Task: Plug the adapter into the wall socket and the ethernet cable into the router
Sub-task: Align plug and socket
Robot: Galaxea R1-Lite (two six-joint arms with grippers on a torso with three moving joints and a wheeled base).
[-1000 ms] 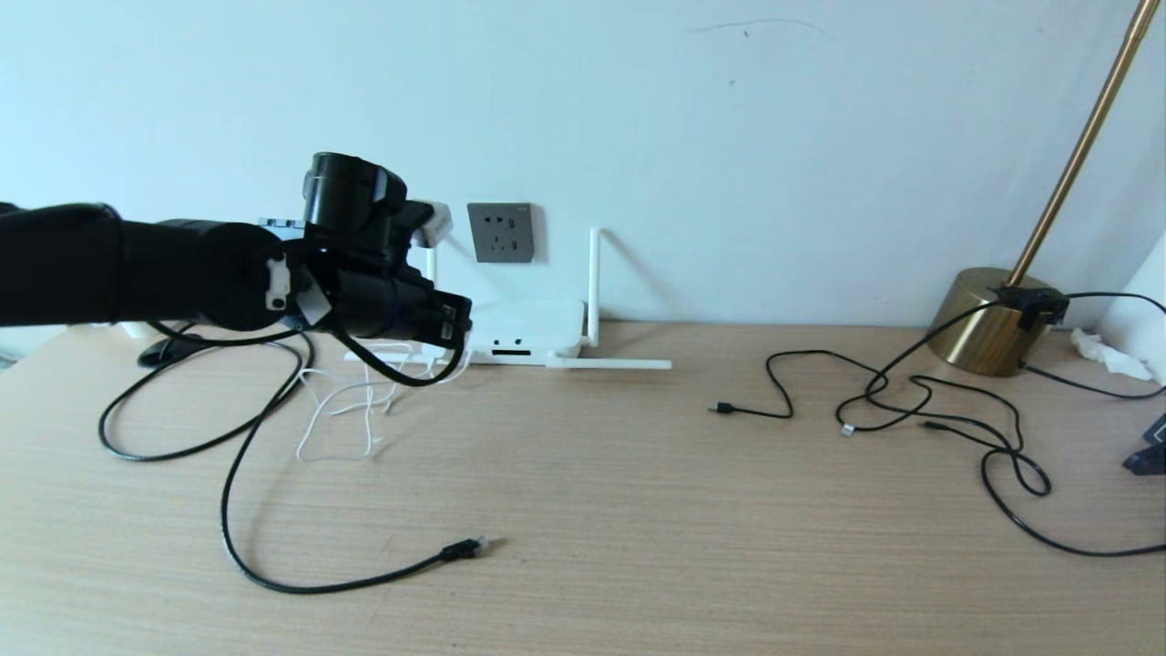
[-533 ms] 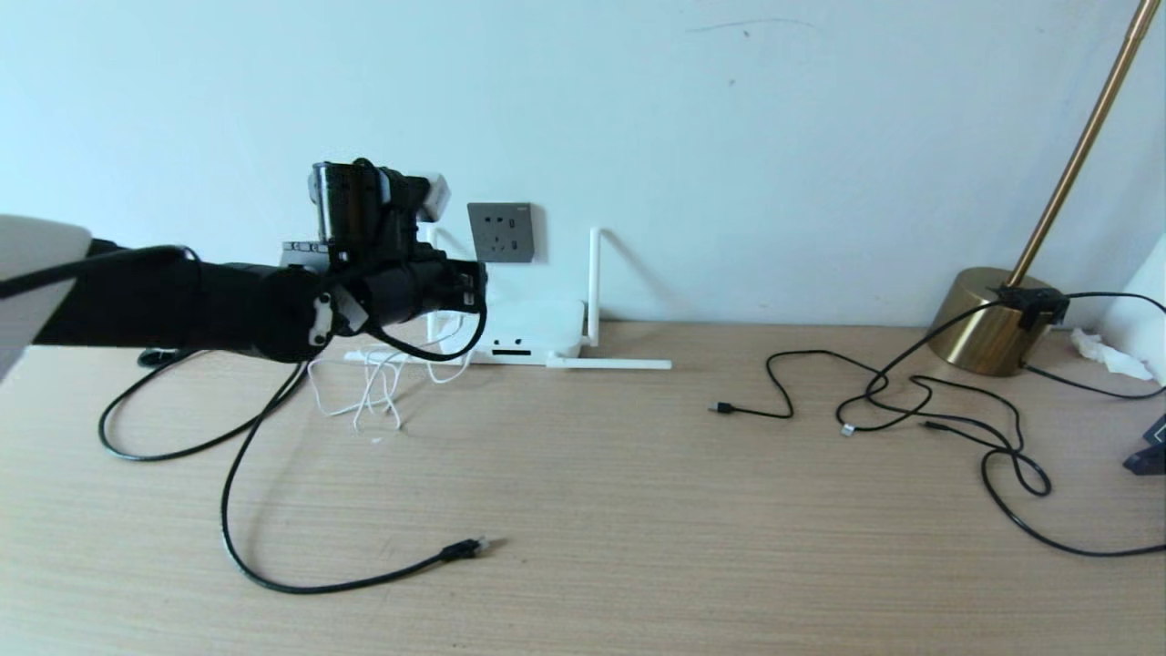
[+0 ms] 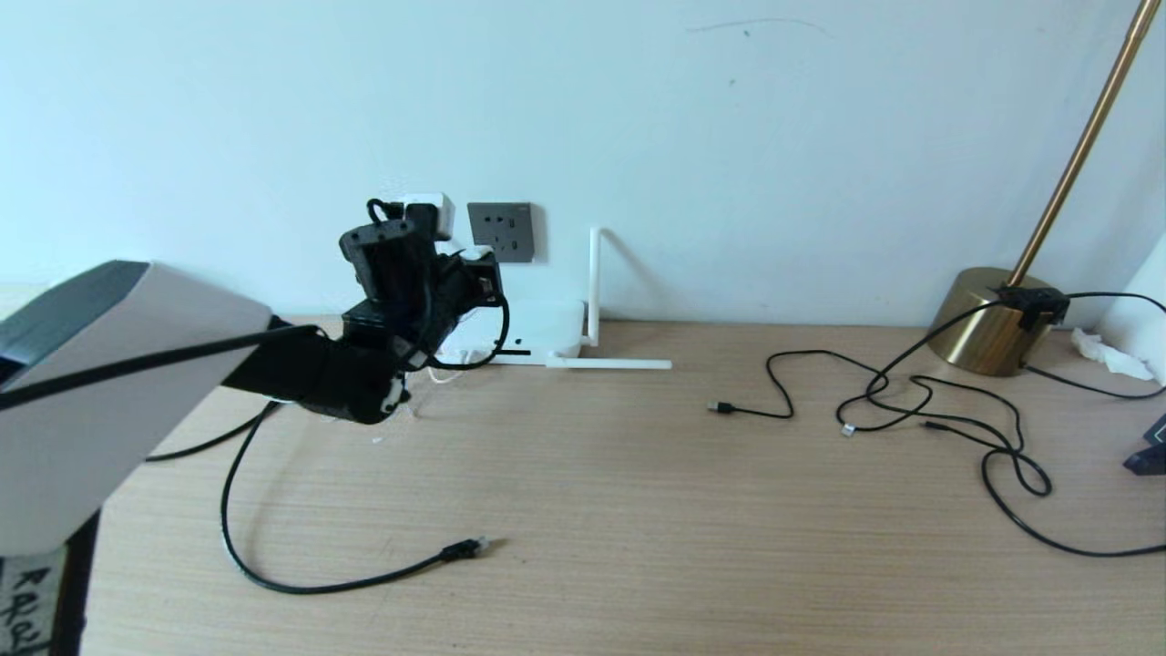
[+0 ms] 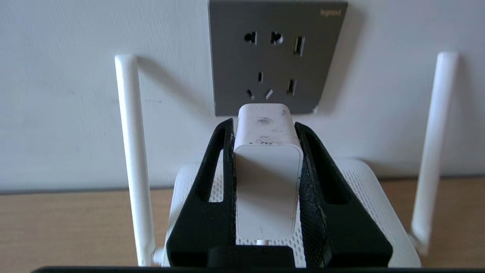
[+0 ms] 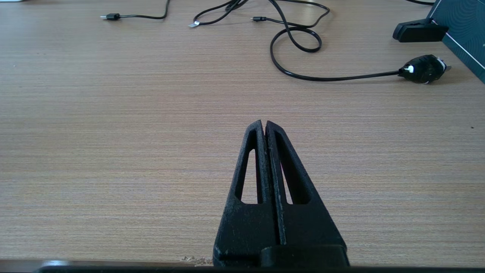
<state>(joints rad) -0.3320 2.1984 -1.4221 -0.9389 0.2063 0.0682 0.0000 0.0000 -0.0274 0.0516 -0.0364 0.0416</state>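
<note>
My left gripper (image 4: 264,125) is shut on the white adapter (image 4: 265,159), gripping its two sides and pointing it at the wall. The adapter's front sits just below the lower pin holes of the dark grey wall socket (image 4: 276,57). In the head view the adapter (image 3: 428,208) is held a little left of the wall socket (image 3: 500,232). The white router (image 3: 537,335) lies under it against the wall, with two antennas upright (image 3: 594,282). The black ethernet cable loops over the table and its plug (image 3: 465,548) lies loose near the front. My right gripper (image 5: 264,123) is shut and empty over bare wood.
Thin black USB cables (image 3: 911,401) tangle at the right beside a brass lamp base (image 3: 988,319). A white tissue (image 3: 1107,355) and a dark box (image 3: 1150,446) lie at the right edge. My left arm's pale link (image 3: 91,410) fills the lower left.
My left arm has swung forward and its wrist has turned, carrying the adapter closer to the wall beside the socket. The thin white cord has lifted off the table. The right gripper has not moved.
</note>
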